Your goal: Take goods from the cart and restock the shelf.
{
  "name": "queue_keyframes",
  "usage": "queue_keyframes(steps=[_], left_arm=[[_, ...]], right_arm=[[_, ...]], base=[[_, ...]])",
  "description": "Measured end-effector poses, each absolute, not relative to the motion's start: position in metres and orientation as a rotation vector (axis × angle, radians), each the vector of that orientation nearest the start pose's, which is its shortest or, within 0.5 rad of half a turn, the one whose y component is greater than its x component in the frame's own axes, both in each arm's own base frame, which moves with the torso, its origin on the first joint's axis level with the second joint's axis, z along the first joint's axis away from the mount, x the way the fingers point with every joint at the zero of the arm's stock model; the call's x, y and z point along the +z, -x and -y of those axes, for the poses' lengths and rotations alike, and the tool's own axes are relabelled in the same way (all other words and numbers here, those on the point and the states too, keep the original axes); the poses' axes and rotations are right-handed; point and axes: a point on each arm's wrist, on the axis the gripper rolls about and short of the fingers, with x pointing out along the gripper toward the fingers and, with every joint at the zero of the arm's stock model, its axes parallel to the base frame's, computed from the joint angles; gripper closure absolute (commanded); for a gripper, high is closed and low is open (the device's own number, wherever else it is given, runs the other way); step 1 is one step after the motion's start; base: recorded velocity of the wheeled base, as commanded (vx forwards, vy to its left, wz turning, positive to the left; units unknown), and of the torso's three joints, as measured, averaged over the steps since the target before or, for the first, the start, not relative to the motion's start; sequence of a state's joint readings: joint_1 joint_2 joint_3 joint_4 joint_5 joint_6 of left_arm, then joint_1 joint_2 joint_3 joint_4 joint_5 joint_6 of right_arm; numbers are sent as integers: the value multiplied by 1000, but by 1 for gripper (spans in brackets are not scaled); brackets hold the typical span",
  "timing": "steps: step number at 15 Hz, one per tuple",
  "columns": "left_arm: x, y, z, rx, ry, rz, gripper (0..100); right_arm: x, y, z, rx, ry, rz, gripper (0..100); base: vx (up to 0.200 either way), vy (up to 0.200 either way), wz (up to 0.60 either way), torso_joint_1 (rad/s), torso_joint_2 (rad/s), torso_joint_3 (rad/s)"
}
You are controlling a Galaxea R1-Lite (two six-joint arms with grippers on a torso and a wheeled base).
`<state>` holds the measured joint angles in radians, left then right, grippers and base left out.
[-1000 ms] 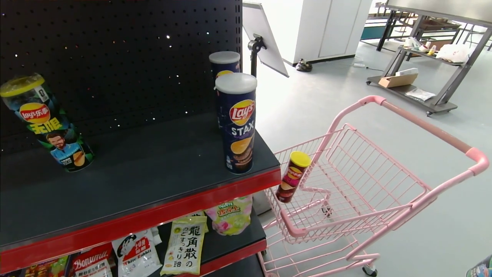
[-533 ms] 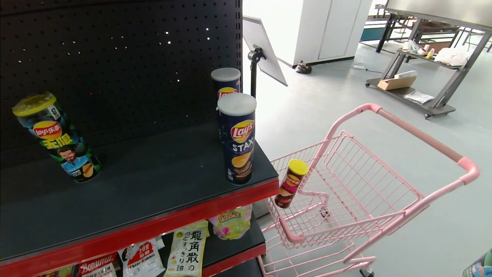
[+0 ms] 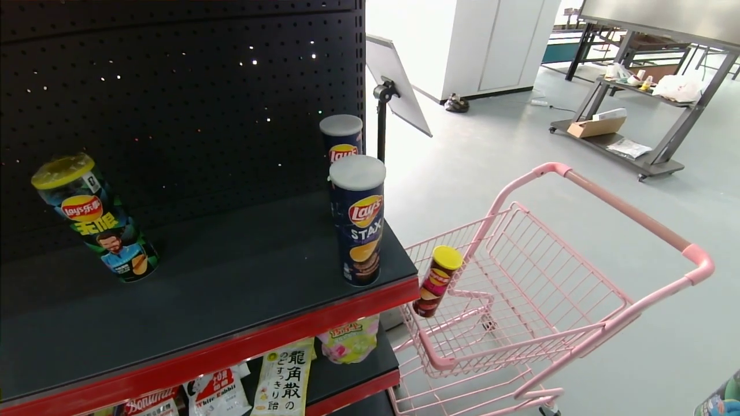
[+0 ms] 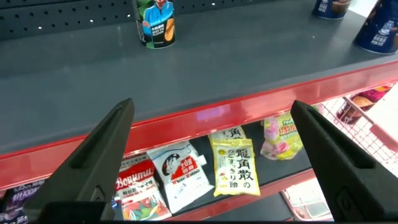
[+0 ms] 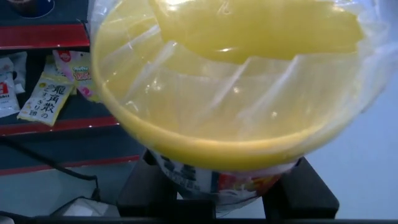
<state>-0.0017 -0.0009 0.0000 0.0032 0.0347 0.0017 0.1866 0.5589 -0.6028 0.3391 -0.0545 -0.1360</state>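
Observation:
The black shelf (image 3: 231, 271) with a red front edge carries a green chip can (image 3: 95, 216) at its left and two blue chip cans, one in front (image 3: 356, 222) and one behind (image 3: 341, 138), at its right end. Beside that end stands the pink cart (image 3: 624, 202), with a small yellow-lidded can (image 3: 437, 280) leaning in its near corner. My left gripper (image 4: 211, 168) is open, level with the shelf's (image 4: 205, 74) red edge, nothing between its fingers. My right gripper (image 5: 224, 193) is shut on a yellow-lidded chip can (image 5: 230, 81), whose edge also shows low on the right (image 3: 725, 398).
Snack bags (image 3: 286, 375) lie on the lower shelf (image 4: 233, 165). A black pegboard (image 3: 173, 92) backs the upper shelf, whose middle is bare. A stand with a tilted board (image 3: 396, 81) rises behind the shelf's end. A rolling rack (image 3: 630, 133) stands across the floor.
The whole head picture has shifted downward, so the camera moved. The cans, shelf and cart keep their places relative to each other.

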Motion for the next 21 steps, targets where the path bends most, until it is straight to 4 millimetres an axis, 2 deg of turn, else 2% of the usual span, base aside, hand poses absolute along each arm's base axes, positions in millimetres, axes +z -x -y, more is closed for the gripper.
queue_keyframes(steps=[4,8,11,13,17,21], left_arm=[[75,23,-1,33,-2,-1,0],[75,23,-1,33,-4,-1,0],[75,23,-1,32,-6,-1,0],[75,23,-1,31,-5,-1,0],[75,23,-1,31,-4,-1,0],[75,23,-1,30,-7,-1,0]], right_arm=[[212,-16,-2,152,171,-290,100],[208,-12,-1,151,180,-286,100],[203,-6,0,147,176,-267,100],[196,2,2,145,162,-242,100],[176,20,5,135,157,-192,100],[169,28,7,94,150,-149,100]], base=[[0,0,600,8,0,-2],[0,0,0,0,0,0],[-200,0,0,2,2,1],[-200,0,0,5,7,5],[0,0,0,0,0,0],[0,200,0,6,2,0]])
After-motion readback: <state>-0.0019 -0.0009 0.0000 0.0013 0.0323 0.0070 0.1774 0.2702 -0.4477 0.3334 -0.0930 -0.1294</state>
